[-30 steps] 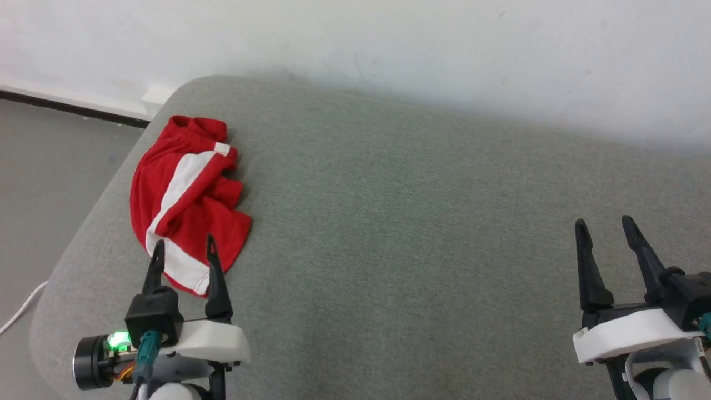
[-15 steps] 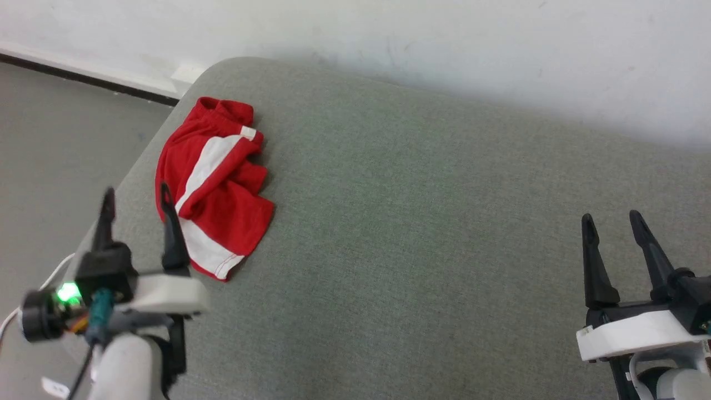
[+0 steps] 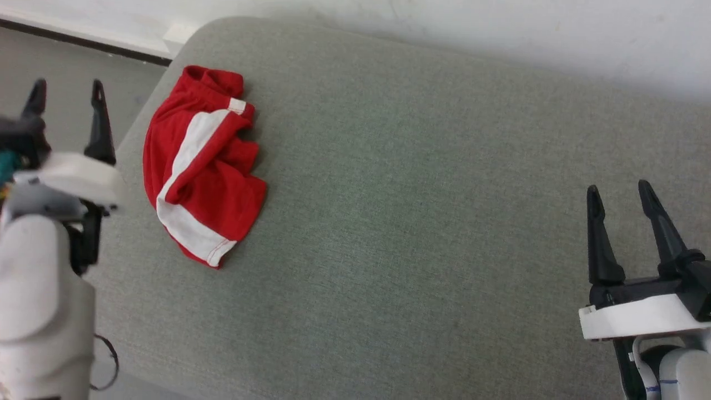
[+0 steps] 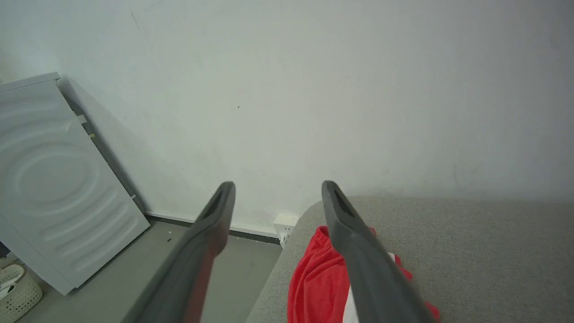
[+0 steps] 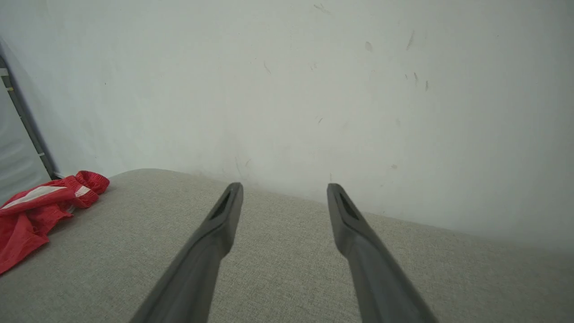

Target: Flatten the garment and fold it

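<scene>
The garment [image 3: 197, 166], red shorts with a broad white band, lies crumpled near the left end of the grey cushioned surface [image 3: 400, 194]. In the left wrist view the garment [image 4: 314, 282] shows just right of the fingers; in the right wrist view the garment [image 5: 33, 211] lies far left. My left gripper [image 3: 68, 91] is open and empty, raised beside the surface's left edge, left of the garment. My right gripper [image 3: 619, 191] is open and empty over the surface's right part, far from the garment.
A white wall [image 3: 500, 33] runs behind the surface. Grey floor [image 3: 55, 83] lies off the left end, with a white appliance [image 4: 49, 179] against the wall, a pale basket [image 4: 13, 291] beside it and a wall socket [image 4: 285, 223] near the skirting.
My left gripper has swung left and up, from over the garment's near hem to beside the surface's left edge. The head camera has shifted. The garment and right gripper stay put.
</scene>
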Motion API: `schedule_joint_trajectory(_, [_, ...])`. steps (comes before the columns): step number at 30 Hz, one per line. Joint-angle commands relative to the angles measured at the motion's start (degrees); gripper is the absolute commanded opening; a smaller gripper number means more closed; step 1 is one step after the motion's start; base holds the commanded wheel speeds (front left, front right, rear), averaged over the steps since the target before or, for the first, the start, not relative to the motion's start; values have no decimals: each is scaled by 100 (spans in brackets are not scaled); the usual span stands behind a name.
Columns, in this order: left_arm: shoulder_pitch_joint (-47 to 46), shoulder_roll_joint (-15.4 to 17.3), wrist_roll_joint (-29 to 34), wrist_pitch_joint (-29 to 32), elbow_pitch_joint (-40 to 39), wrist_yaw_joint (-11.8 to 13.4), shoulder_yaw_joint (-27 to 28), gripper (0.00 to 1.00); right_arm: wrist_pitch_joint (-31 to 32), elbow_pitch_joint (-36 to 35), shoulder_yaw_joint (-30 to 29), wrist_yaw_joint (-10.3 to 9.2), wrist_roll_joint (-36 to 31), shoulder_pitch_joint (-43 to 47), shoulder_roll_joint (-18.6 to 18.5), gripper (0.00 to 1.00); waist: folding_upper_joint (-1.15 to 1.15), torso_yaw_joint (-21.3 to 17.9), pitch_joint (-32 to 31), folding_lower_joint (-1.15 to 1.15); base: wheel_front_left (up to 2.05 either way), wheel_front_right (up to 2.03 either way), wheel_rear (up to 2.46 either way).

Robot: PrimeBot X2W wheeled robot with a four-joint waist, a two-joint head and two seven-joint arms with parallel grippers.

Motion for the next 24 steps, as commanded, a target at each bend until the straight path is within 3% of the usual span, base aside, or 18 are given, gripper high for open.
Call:
schedule_joint_trajectory(1, [-332,130,-85,137,215,-161,-20,100,-54,-63,-26,-9,-45,-118,11,100,0,-60,270,-1,0,0,0])
schedule_joint_trajectory(7, [-1205,485,-474,1211,1021,-605,-425,100,-126,-145,-47,-10,-108,-337,13,100,0,-159,660,-1,0,0,0])
schedule_joint_trajectory(14, [-1786,1022,-1713,2708,1151,-674,-1738,100,-210,-247,-22,-11,-137,-549,14,100,0,-318,1074,-1,0,0,0])
schedule_joint_trajectory(24, [-2216,1771,-3083,4430,1607,-739,-3083,100,-330,-364,-1,-12,-185,-853,16,100,0,-574,1672,-1,0,0,0])
